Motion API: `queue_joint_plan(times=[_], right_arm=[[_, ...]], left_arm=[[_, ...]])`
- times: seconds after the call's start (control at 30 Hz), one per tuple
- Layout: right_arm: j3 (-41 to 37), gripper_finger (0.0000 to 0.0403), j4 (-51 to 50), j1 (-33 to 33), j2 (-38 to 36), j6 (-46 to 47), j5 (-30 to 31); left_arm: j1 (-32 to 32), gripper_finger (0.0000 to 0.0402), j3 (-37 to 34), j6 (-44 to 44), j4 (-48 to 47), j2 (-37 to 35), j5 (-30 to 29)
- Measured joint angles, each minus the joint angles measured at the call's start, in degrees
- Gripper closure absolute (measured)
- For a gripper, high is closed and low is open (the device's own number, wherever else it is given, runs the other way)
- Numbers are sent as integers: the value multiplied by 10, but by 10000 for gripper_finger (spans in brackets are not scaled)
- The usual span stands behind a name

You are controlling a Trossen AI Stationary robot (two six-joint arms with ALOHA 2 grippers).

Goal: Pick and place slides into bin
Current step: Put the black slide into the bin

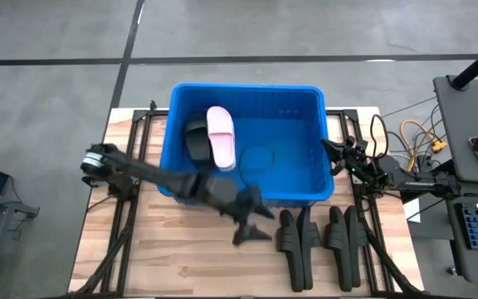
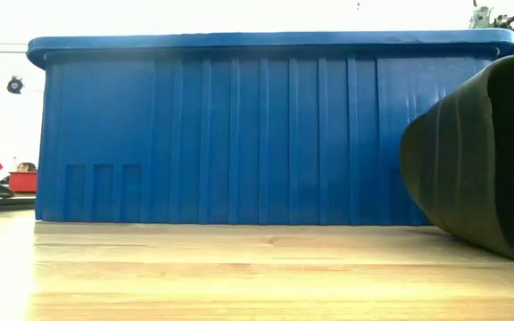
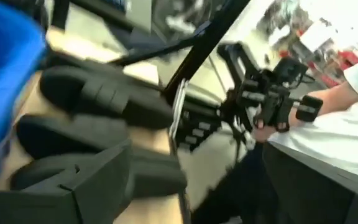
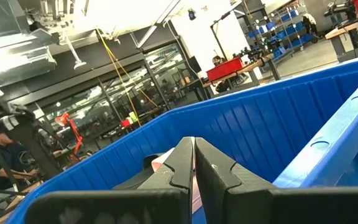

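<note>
Left gripper (image 1: 251,224), aperture unclear, reaches lower-centre for black slides (image 1: 318,237); next grasp one, lift to bin (image 1: 305,100); right gripper (image 4: 193,163) closed, empty.

We see even overhead light in high view; soft shadows under bin (image 1: 247,187). Left gripper (image 1: 251,223) smeared by motion blur. Low view backlit, background blown white, near black slide (image 2: 480,160) out of focus. Left wrist view heavily blurred throughout. Right wrist view sharp, ceiling lamps glaring.
</note>
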Motion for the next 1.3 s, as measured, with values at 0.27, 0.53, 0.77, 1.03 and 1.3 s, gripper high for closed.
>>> queue_joint_plan(times=[0.27,0.53,0.77,1.03,1.3], right_arm=[[0,394,-2,0,0,-1,-1],[0,394,-2,0,0,0,-4],[0,394,-2,0,0,0,-4],[0,394,-3,0,1,0,-4],[0,394,-4,0,1,-2,-4]], left_arm=[[-94,81,-5,7,66,77,-261],[-119,82,58,21,65,200,-290],[-137,82,145,49,-66,255,-362],[-138,82,135,53,-128,255,-428],[-132,82,104,45,-109,256,-409]])
